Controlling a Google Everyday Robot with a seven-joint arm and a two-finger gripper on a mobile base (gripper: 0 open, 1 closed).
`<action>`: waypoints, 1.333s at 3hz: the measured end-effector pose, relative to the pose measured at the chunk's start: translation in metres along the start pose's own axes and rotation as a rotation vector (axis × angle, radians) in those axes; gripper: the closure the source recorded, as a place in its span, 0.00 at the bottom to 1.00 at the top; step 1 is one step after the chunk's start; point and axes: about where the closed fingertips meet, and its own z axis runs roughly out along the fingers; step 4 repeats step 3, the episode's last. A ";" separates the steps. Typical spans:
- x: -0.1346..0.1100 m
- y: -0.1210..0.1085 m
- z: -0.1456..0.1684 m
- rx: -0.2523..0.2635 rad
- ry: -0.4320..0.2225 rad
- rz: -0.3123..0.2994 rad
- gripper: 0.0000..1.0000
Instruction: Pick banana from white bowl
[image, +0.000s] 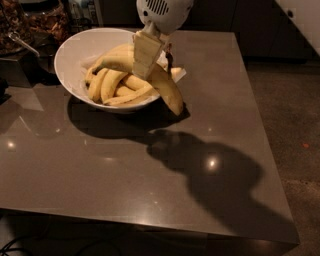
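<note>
The white bowl (75, 55) stands at the back left of the grey table (150, 165) and holds several shorter yellow bananas (110, 85). My gripper (146, 59) hangs over the bowl's right side, shut on the long, thick, curved banana (162, 87). That banana is lifted above the others. Its left end points over the bowl and its right end hangs past the rim over the table.
Dark containers and jars (30, 25) stand behind and left of the bowl. The table's right edge (260, 125) borders a dark floor. The arm's shadow falls across the table's middle and right.
</note>
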 end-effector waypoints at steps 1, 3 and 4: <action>0.024 0.018 -0.008 -0.009 0.031 0.061 1.00; 0.064 0.045 -0.008 -0.047 0.053 0.158 1.00; 0.064 0.045 -0.008 -0.047 0.053 0.158 1.00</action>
